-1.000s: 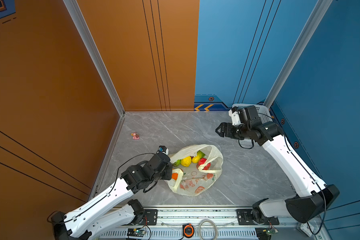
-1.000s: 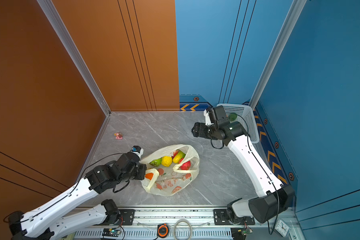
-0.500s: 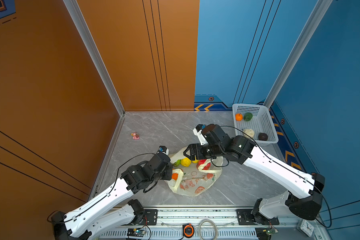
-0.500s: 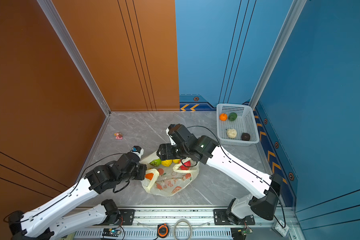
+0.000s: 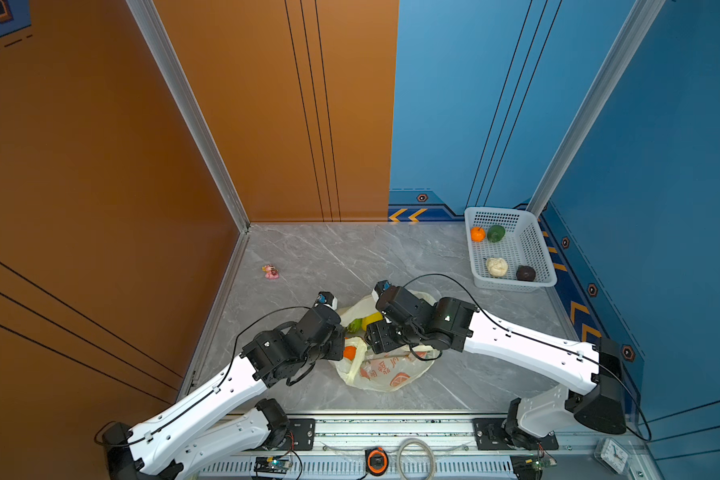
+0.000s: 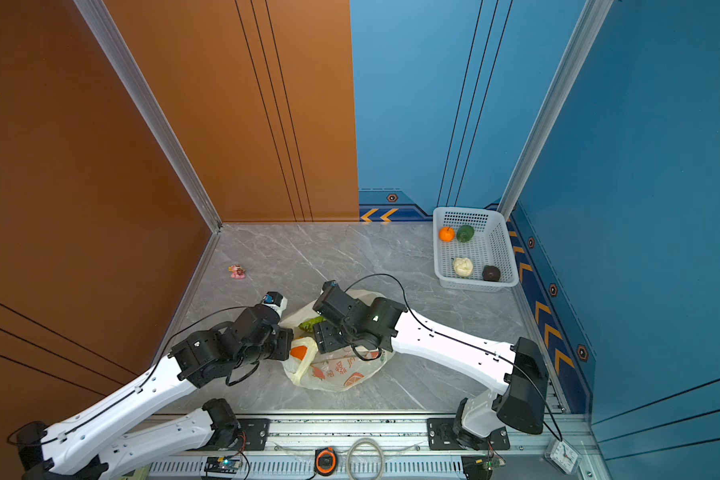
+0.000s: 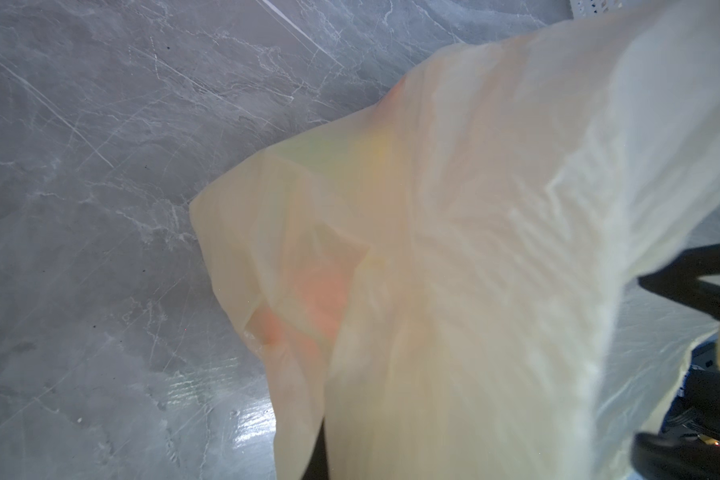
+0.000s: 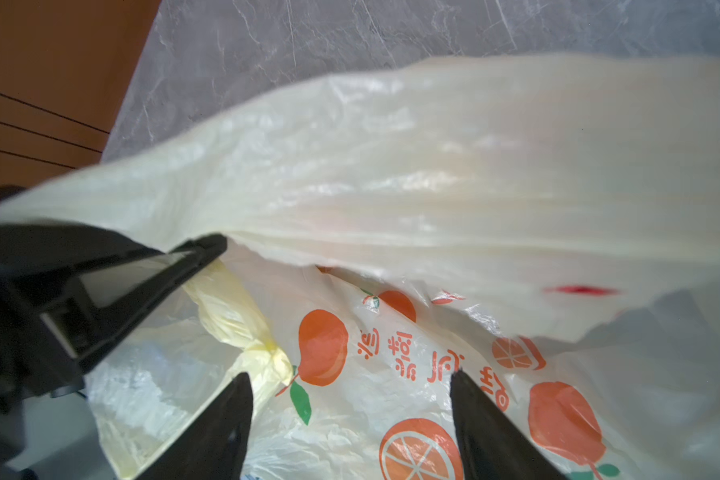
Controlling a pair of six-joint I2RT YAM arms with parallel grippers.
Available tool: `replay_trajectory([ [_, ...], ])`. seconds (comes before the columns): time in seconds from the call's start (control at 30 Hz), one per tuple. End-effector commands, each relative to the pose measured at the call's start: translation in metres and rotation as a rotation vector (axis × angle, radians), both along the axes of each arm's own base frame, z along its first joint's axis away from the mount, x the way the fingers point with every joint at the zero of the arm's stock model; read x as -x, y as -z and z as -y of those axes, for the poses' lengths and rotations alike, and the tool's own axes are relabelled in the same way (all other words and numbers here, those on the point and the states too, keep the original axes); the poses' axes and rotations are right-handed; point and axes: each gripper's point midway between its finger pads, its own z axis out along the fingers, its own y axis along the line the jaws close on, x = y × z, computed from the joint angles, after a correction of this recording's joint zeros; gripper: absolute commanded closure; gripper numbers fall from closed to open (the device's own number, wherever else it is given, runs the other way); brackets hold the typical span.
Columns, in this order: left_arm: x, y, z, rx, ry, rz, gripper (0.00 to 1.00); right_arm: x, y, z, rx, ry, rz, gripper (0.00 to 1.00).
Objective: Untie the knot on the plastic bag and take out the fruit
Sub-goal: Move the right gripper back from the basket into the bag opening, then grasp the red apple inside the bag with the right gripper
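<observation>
Cream plastic bag (image 5: pixel 391 370) lies on bench (image 5: pixel 308 257); left fingers (image 8: pixel 154 280) clamped on its rim, presumably propping the mouth. Right fingers (image 8: pixel 225 424) spread over the bag, probably lining up on fruit (image 5: pixel 371 320) inside.

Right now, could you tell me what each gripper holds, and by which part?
The left gripper pinches the plastic bag by the upper edge of its mouth. The right gripper is open, holding nothing.

A lab test cell: orange wall (image 5: pixel 100 166) beside my left arm (image 5: pixel 208 399), blue wall (image 5: pixel 661 145) beside my right arm (image 5: pixel 528 345), bare board (image 5: pixel 273 462) on my base rail (image 5: pixel 391 428).
</observation>
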Motion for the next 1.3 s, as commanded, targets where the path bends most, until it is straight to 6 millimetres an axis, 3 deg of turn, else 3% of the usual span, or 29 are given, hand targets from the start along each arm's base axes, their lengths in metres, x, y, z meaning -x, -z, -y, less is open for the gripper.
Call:
replay_trajectory([
  [0.0,-0.005,-0.016,0.001,0.013,-0.007,0.045,1.00,-0.004,0.010,0.019,0.098,-0.002,0.102,0.25],
  [0.3,-0.006,-0.018,0.001,0.012,-0.004,0.045,1.00,0.017,0.052,0.036,0.259,-0.097,0.134,0.26],
  [0.7,-0.007,-0.023,0.002,0.022,-0.002,0.052,1.00,0.027,0.101,0.024,0.325,-0.168,0.040,0.26],
  [1.0,-0.004,-0.021,0.004,0.030,0.010,0.041,1.00,-0.009,0.114,0.019,0.306,-0.033,-0.010,0.25],
  [1.27,-0.001,-0.020,0.008,0.032,0.032,0.034,1.00,-0.047,0.103,0.047,0.408,0.173,0.096,0.21],
])
